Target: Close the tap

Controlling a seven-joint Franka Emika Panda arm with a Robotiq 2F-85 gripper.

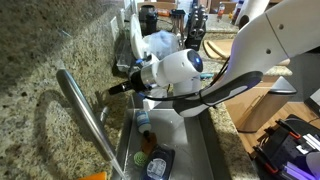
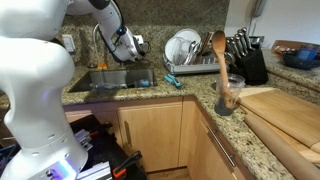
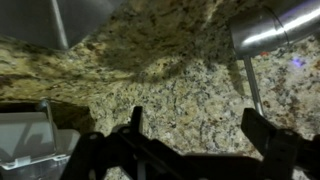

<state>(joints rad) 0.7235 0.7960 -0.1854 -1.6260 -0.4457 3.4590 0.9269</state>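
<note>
Risk of slip-off at lever [image 3: 251,88]: thin rod, little surface, easily missed by an off-centre push. Risk of jamming fingertips [image 3: 258,125] against granite backsplash [image 3: 150,60] close behind; keep travel short. Cannot tell closing direction from these views; avoid forcing. Avoid striking spout with wrist while swinging.

End effector [image 3: 197,135] spread wide, holding nothing. Tap [image 1: 85,118] mounted at sink [image 2: 110,80] edge on granite tabletop [image 2: 185,92], by the backsplash. In the wrist view: steel tap body at upper right, lever dropping from it, in line with one fingertip rather than centred in the gap; cannot tell whether touching. In an exterior view: end effector [image 1: 120,88] near tap, beside spout, pointing toward the backsplash.
</note>
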